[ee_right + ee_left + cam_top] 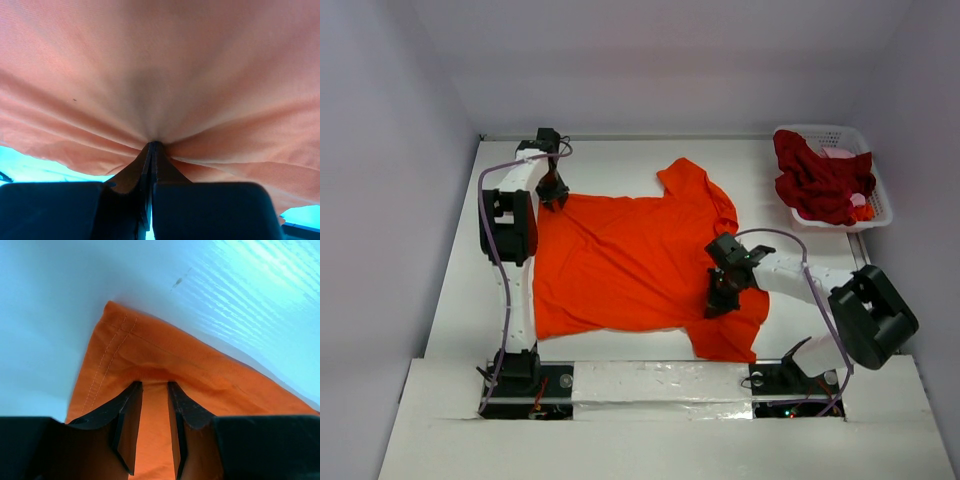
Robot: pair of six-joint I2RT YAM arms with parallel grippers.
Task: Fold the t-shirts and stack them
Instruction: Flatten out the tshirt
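- Fingers (127, 407) of the left gripper (154, 385) are standing a little apart and are clamping a fold of the orange-red t-shirt (150, 355). The cloth is filling the narrow gap between them, and a stitched hem corner is lying just beyond their tips.
- Right gripper (152, 145) fingers (165, 170) are pressing together, pinching a small pucker of the same shirt, and creases are fanning out from their tips.
- Under both pairs of fingers the white table (460, 290) is carrying the shirt. In the left wrist view it is showing bare beyond the hem corner.
- Between the two grippers the orange-red t-shirt (620, 265) is lying spread out and mostly flat. In the top view the left gripper (553, 190) is gripping its far left corner, and the right gripper (718, 300) is gripping it near the right sleeve at the near side.
- Well beyond the right fingers, at the table's far right, a white lattice basket (830, 132) is sitting.
- Inside that basket the crimson t-shirt (820, 180) is lying crumpled, apart from both grippers.
- Beside the crimson shirt a bit of pink cloth (840, 153) is peeking out in the same basket.
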